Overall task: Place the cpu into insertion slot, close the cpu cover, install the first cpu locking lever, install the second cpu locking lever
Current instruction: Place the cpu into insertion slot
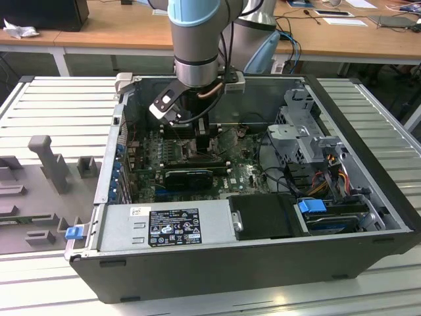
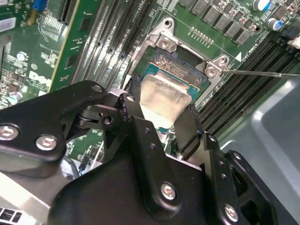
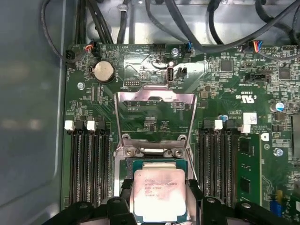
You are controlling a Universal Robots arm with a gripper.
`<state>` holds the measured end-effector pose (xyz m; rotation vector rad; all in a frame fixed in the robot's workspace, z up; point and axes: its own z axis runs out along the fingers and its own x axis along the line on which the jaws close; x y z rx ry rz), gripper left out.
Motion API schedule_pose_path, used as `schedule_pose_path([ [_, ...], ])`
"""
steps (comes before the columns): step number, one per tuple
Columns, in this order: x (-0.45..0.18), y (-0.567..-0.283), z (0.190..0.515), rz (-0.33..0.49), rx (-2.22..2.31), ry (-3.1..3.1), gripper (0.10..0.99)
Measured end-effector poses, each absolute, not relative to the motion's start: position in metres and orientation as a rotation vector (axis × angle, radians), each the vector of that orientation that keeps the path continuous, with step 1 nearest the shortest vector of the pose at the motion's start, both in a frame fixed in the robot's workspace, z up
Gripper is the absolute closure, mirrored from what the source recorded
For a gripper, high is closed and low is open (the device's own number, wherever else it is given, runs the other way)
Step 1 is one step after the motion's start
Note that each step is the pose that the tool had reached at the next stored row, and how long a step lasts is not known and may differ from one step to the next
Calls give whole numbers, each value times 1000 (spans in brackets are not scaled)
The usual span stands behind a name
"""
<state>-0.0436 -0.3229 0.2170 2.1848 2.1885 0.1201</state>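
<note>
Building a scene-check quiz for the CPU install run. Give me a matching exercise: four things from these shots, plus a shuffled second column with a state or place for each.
Things:
1. cpu
2. cpu cover
3. coin cell
4. memory slots

States or places:
A. long black rows on either side of the chip
B. swung open, its window clear of the chip
C. between the fingers of the gripper
D. round, silver, sitting on the motherboard

Pairs: 1-C, 2-B, 3-D, 4-A
</note>
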Motion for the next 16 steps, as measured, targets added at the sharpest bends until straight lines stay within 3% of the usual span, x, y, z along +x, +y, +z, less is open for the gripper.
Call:
schedule_pose_path([
  [16, -48, -320, 206, 118, 2219, 2154, 557],
])
